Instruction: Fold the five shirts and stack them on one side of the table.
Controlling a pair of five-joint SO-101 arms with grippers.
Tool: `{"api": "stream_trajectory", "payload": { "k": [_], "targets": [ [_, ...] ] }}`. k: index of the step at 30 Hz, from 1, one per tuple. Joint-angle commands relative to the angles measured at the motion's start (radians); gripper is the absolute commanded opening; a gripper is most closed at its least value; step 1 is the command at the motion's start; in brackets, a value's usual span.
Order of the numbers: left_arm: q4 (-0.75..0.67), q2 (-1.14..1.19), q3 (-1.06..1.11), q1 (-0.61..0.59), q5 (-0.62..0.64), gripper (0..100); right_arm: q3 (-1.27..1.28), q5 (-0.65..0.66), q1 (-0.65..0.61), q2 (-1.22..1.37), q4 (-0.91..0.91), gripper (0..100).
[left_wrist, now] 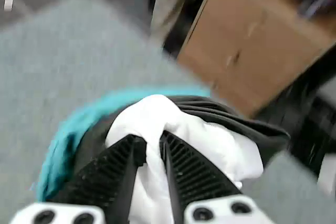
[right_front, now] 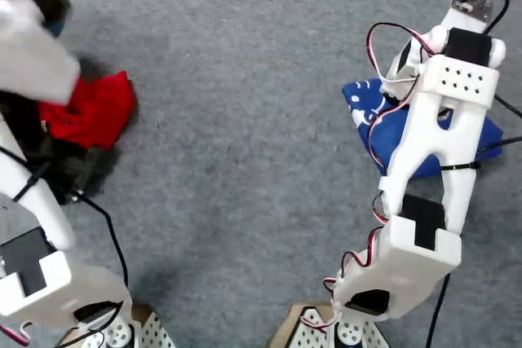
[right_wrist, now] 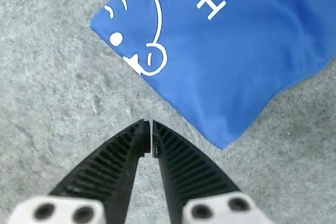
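My left gripper (left_wrist: 153, 148) is shut on a white shirt (left_wrist: 157, 124), pinching a fold of it; the white shirt (right_front: 33, 55) hangs lifted at the table's far left. Caught up with it are a teal shirt (left_wrist: 65, 135) and a black shirt (left_wrist: 231, 116). A crumpled red shirt (right_front: 94, 110) lies on the table beside them. A folded blue shirt (right_wrist: 231, 51) with white print rests flat at the right, partly hidden by the right arm (right_front: 432, 169) in the high view. My right gripper (right_wrist: 148, 132) is shut and empty, just off the blue shirt's edge.
Grey felt (right_front: 245, 120) covers the table, with a wide bare stretch in the middle. A brown cabinet (left_wrist: 252, 45) stands beyond the far edge. Both arm bases (right_front: 326, 323) sit at the near edge.
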Motion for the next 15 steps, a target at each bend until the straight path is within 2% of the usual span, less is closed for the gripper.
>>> {"api": "stream_trajectory", "payload": {
  "k": [1,9,15],
  "targets": [
    [-0.124,-0.058,-0.163,-0.006,0.048,2,-0.044,-0.011,-0.008,-0.050,0.025,1.6],
    [-0.245,-0.048,-0.272,-0.005,0.055,2,0.005,-0.011,-0.013,-0.050,0.025,1.6],
    [-0.181,-0.058,-0.281,0.043,0.052,2,0.021,-0.011,-0.013,-0.050,0.023,1.6]
  ]
}}
